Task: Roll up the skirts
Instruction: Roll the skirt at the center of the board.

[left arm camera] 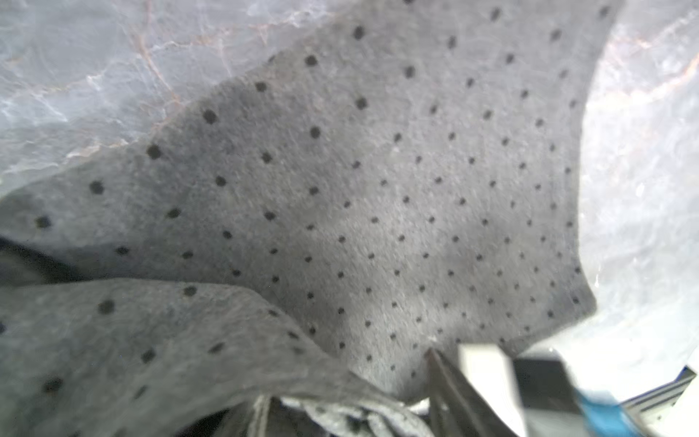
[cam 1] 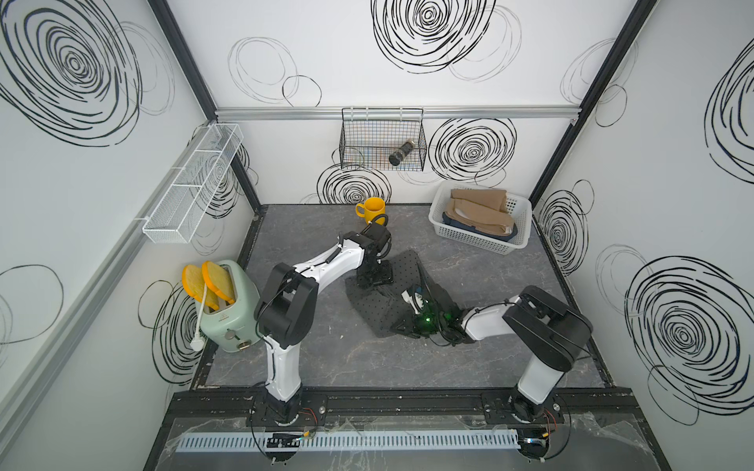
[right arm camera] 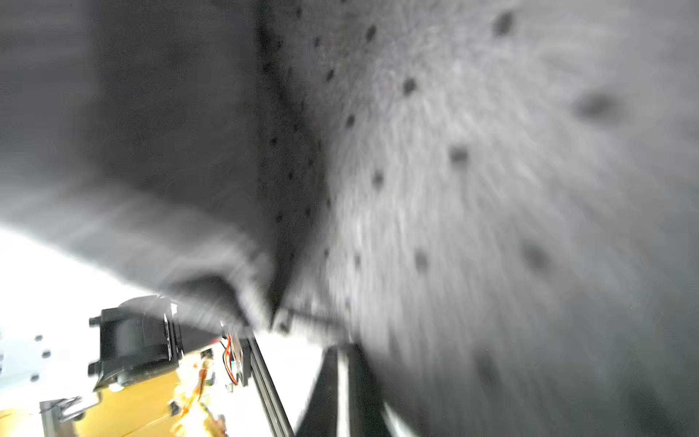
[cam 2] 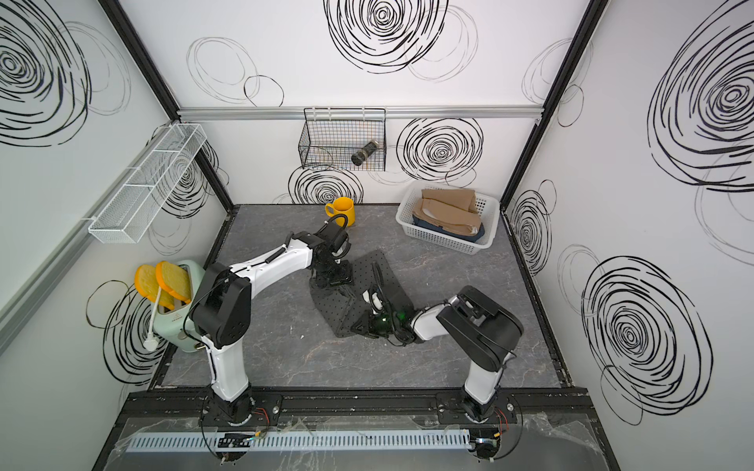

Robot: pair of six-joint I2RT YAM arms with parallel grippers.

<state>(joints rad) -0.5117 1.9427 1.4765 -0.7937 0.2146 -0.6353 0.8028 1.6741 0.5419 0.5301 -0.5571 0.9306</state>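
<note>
Well apart from the left gripper, on its outer side, a mint-green toaster [cam 1: 228, 314] stands with two slices raised. The left gripper [cam 1: 373, 279] points down onto the dark grey dotted skirt [cam 1: 377, 306] at the cloth's left edge. Neither top view shows whether its jaws are parted or pinching. The left wrist view shows the dotted cloth [left arm camera: 378, 189] lying wrinkled on the marbled table [left arm camera: 75, 56], with one fold raised close to the lens. Beyond this gripper, near the back wall, sits a yellow mug [cam 1: 373, 210].

The dotted skirt lies crumpled on the table between the two grippers. The right gripper [cam 1: 411, 298] sits low at the skirt's right edge, its tip among the folds. The right wrist view is blurred and filled with dotted cloth [right arm camera: 454, 189], so I cannot tell how its jaws stand. Far beyond the right gripper, in the back corner, a white basket [cam 1: 444, 234] holds the tan skirt [cam 1: 477, 204] folded over the denim skirt [cam 1: 457, 224].
</note>
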